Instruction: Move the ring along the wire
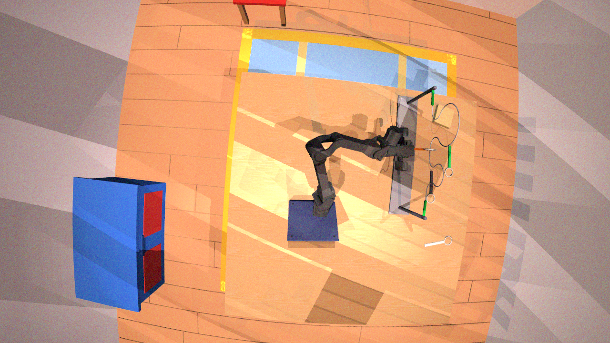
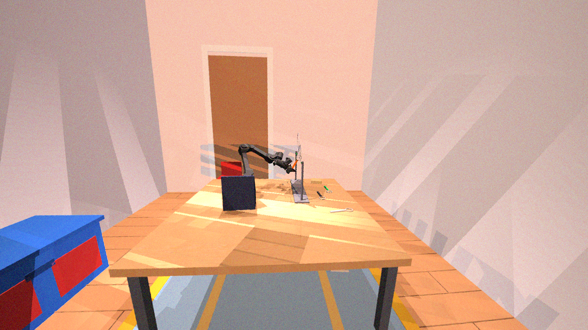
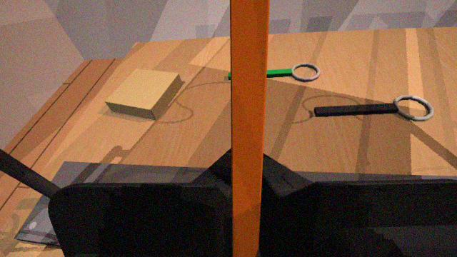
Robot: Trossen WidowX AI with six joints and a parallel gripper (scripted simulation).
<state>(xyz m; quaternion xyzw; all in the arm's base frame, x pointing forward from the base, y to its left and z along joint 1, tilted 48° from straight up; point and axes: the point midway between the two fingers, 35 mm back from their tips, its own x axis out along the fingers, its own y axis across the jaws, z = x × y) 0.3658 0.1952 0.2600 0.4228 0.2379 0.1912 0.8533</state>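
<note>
My gripper point(image 1: 414, 149) point(image 3: 242, 155) is shut on the orange handle point(image 1: 420, 148) point(image 2: 295, 163) point(image 3: 249, 89), which stands upright between the fingers in the wrist view. The ring point(image 1: 431, 149) is seen nearly edge-on beside the middle bends of the grey wire point(image 1: 459, 121). The top view is too coarse to show whether they touch or how the wire passes through. One green part point(image 1: 432, 97) is by the far post point(image 1: 421, 95), the other green part point(image 1: 424, 208) by the near post point(image 1: 412, 212). The ring is out of the wrist view.
A tan block point(image 1: 444, 116) point(image 3: 143, 89) lies beyond the stand's base point(image 1: 400, 187). Loose rings with a green handle point(image 1: 449, 156) point(image 3: 279, 73), a black handle point(image 1: 431, 181) point(image 3: 353, 110) and a white handle point(image 1: 434, 243) point(image 2: 338, 210) lie on the table.
</note>
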